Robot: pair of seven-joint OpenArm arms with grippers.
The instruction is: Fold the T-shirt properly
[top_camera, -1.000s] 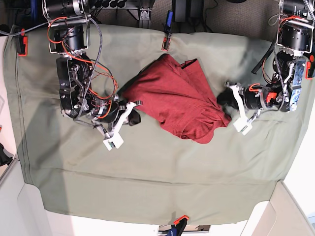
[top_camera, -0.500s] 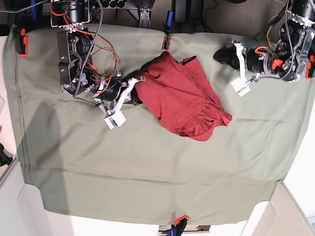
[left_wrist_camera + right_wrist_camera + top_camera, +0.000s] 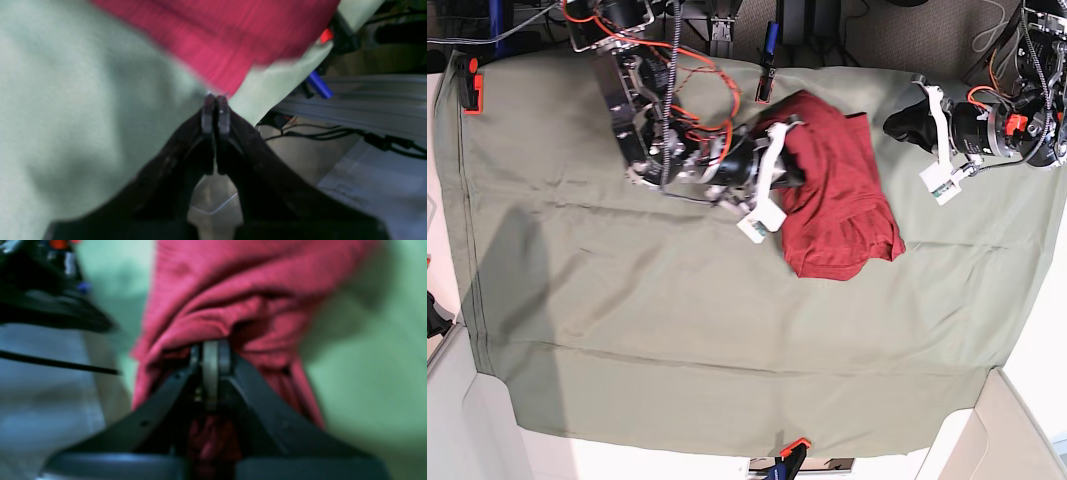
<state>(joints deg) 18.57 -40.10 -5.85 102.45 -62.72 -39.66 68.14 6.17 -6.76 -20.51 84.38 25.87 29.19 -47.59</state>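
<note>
The dark red T-shirt lies bunched on the sage-green cloth, right of the middle and near the back. My right gripper sits at the shirt's left edge, shut on a fold of it. In the right wrist view the fabric wraps around the shut fingertips. My left gripper is shut and empty, a little to the right of the shirt's back right corner. In the left wrist view its fingertips are pressed together just below the blurred shirt.
Orange clamps pin the cloth at the back left, back middle and front edge. A blue-handled tool sits behind the back edge. The cloth's right edge drops off near the left arm.
My right gripper has moved right and toward the back, dragging the shirt's left side over the rest, so the shirt is narrower. My left gripper has shifted slightly right, still shut.
</note>
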